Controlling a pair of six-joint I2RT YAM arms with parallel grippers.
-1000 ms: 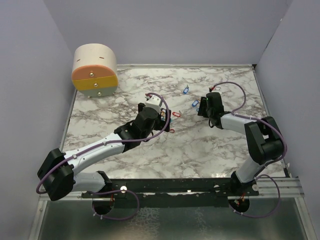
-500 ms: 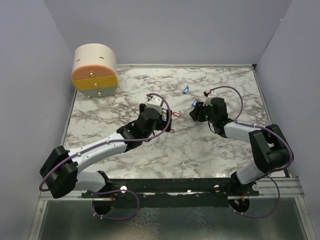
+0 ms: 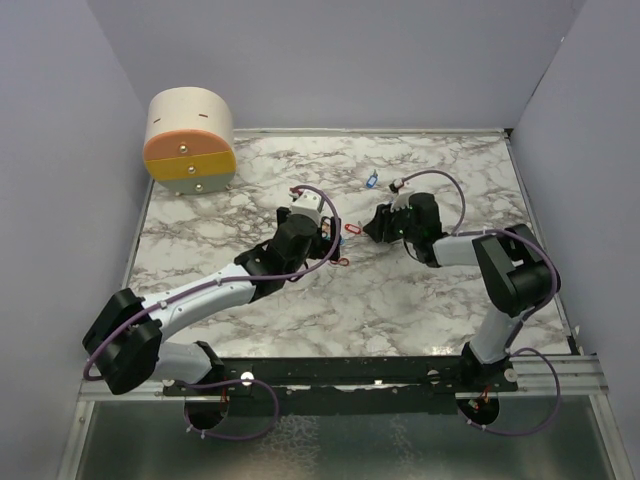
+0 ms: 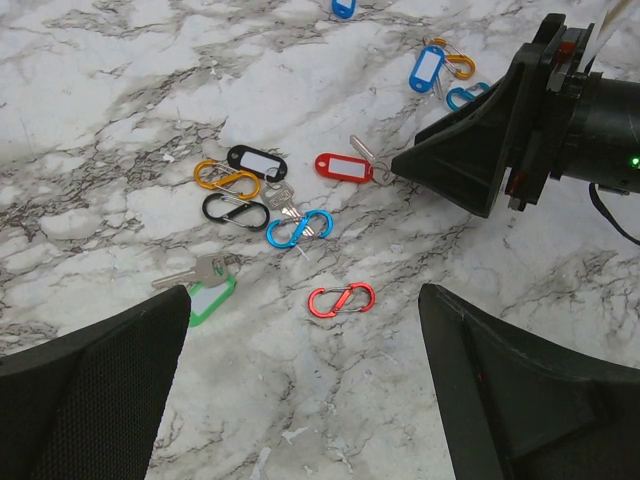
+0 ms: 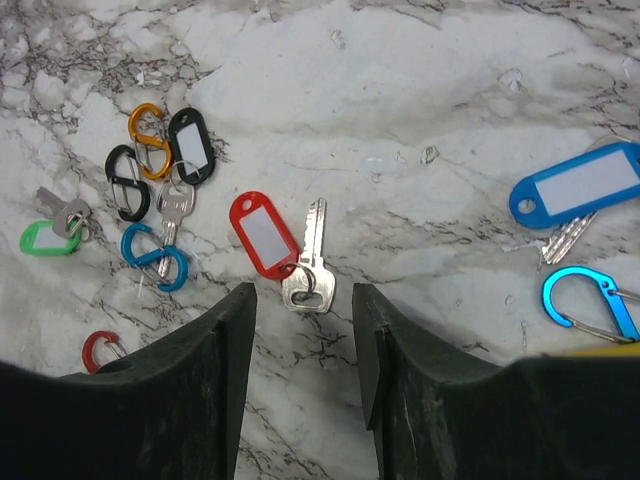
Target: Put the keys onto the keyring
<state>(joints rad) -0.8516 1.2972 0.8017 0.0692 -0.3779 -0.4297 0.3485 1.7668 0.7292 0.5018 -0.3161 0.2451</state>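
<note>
I am hovering my right jaws [image 5: 303, 292] over the silver key [image 5: 312, 255] joined to the red tag [image 5: 262, 235], both lying flat on the tabletop [image 5: 450, 80]. These jaws are standing parted, pinching nothing, the key's head sitting just at the mouth of their gap. I am judging a good pinch needs them straddling that head squarely, low down. My left jaws [image 4: 305, 295] are gaping wide, holding nothing.

Red key tag [image 5: 263, 233], blue key tag [image 5: 575, 185], grey-veined white marble table [image 5: 420, 90]
</note>
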